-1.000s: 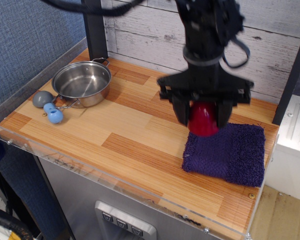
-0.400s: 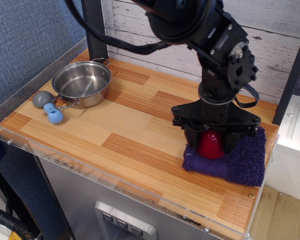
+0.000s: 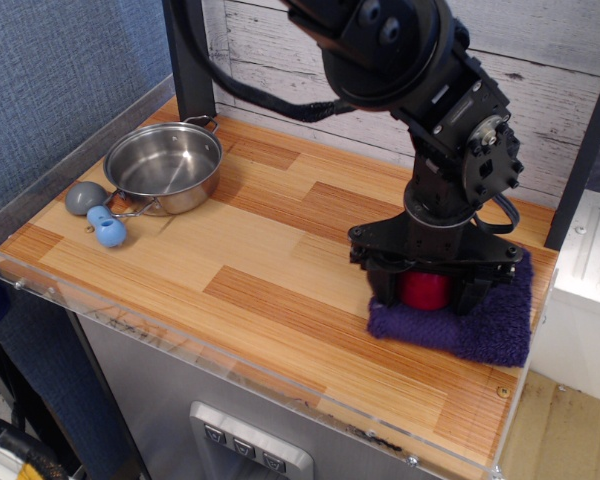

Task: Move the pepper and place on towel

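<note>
Lowered further since a moment ago: black end effector (image 3: 425, 290) now pressed down onto folded dark purple terry towel (image 3: 490, 325), fingers clamped on either side of glossy red plastic pepper (image 3: 424, 289). Pepper low between fingers, sunk against towel at right end of wooden surface (image 3: 230, 250). Steel pot (image 3: 164, 165) and small blue-and-grey toy (image 3: 95, 212) side by side at left end.

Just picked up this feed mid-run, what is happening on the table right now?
The single arm's gripper is down on the purple towel at the right end of the wooden table, its jaws on either side of the red pepper. The pepper sits low against the towel, apparently resting on it, with the jaws close around it and no release visible yet. The steel pot and the small blue-and-grey toy sit untouched at the left end.
</note>
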